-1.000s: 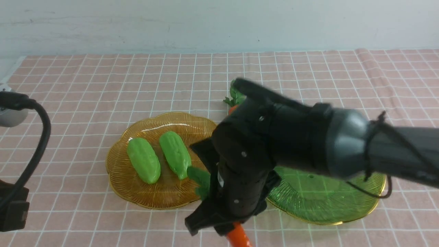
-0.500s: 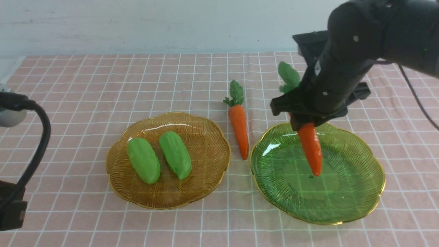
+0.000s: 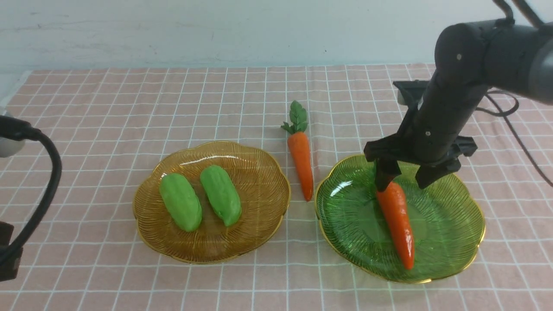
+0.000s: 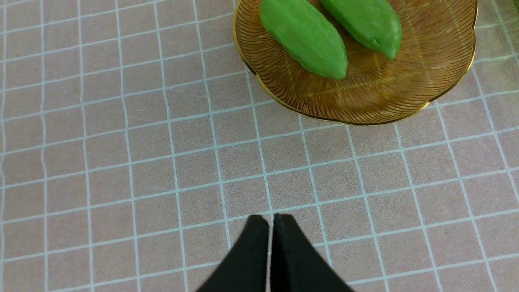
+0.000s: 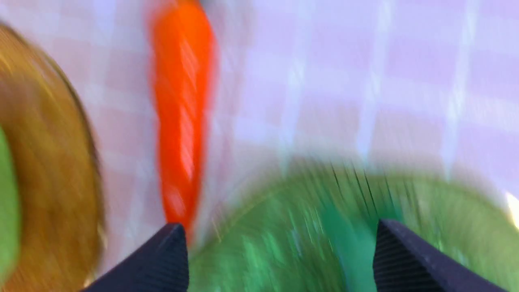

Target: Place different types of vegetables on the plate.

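Cloth in pink checks covers the surface in the front view. On its left half sits an amber plate carrying the left gourd and the right gourd, which lie side by side, close but apart. On the right half sits a green plate. A carrot lies in it, thick end toward the far side and tip close to the near rim. The right fingers hang over that thick end, spread apart and gripping nothing. One finger covers the carrot's top, so I cannot tell whether they touch. A second carrot lies on the cloth between the two plates, leaves pointing away, its tip close to the green plate's rim.

In the left wrist view, the left fingers are pressed together and empty above bare cloth. The amber plate with both gourds lies ahead, apart from them.

The right wrist view is heavily blurred. The right fingers stand wide apart with nothing between them, over the green plate. The second carrot lies on the cloth beyond, beside the amber plate.
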